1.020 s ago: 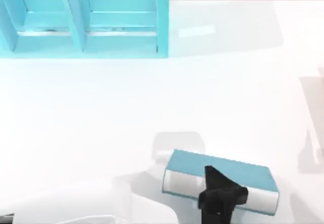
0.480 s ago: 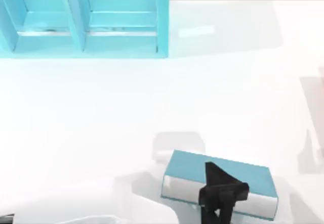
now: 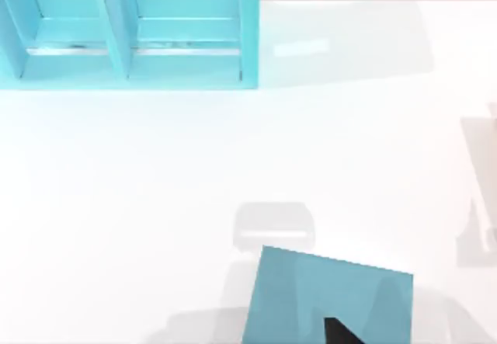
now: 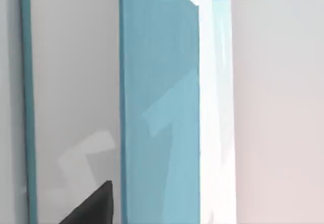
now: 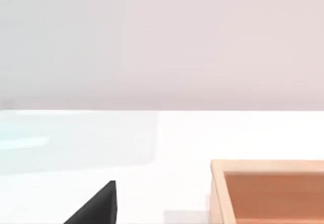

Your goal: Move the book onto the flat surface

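While the book (image 3: 330, 297) shows its broad teal cover above the tabletop (image 3: 155, 189), the left tool (image 3: 342, 331) grasps its near edge; right tool's state undeterminable.

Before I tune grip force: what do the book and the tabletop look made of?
The book: smooth teal cover with a slight sheen, likely coated board; pale reflections streak it. The tabletop: hard glossy white, maybe laminate; it mirrors the shelf.
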Motion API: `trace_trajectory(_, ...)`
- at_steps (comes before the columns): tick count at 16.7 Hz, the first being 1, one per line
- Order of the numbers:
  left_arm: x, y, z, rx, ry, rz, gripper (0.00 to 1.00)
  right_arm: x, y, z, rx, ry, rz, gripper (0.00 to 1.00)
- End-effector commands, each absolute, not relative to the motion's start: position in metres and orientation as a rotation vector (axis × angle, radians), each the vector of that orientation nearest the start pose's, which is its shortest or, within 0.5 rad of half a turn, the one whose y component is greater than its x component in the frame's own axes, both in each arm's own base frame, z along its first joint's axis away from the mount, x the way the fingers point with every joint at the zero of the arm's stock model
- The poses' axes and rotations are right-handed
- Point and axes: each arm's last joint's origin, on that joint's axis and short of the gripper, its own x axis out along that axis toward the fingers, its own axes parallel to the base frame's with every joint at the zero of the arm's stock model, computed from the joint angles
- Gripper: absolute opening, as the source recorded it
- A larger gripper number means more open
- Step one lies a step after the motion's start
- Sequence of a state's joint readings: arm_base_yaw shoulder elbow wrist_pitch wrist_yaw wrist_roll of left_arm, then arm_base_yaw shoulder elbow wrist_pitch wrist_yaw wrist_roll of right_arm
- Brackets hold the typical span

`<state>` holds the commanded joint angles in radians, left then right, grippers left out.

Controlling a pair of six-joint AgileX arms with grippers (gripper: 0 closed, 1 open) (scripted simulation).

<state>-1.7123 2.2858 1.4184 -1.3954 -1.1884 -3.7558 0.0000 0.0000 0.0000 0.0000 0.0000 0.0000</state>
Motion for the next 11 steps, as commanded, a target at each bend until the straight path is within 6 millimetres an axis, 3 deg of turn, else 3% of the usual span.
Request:
trace_trajectory(6, -0.086, -0.352, 0.107, -1.516, 0.135, 0.301, 1.00, 0.106, -0.001, 0.160, 0.000, 0.000, 0.000, 1.00)
trace_trajectory(8, -0.100, -0.350, 0.112, -1.532, 0.125, 0.298, 1.00, 0.106, -0.001, 0.160, 0.000, 0.000, 0.000, 1.00)
trace_trajectory(11, -0.106, -0.350, 0.114, -1.539, 0.121, 0.297, 1.00, 0.106, -0.001, 0.160, 0.000, 0.000, 0.000, 1.00)
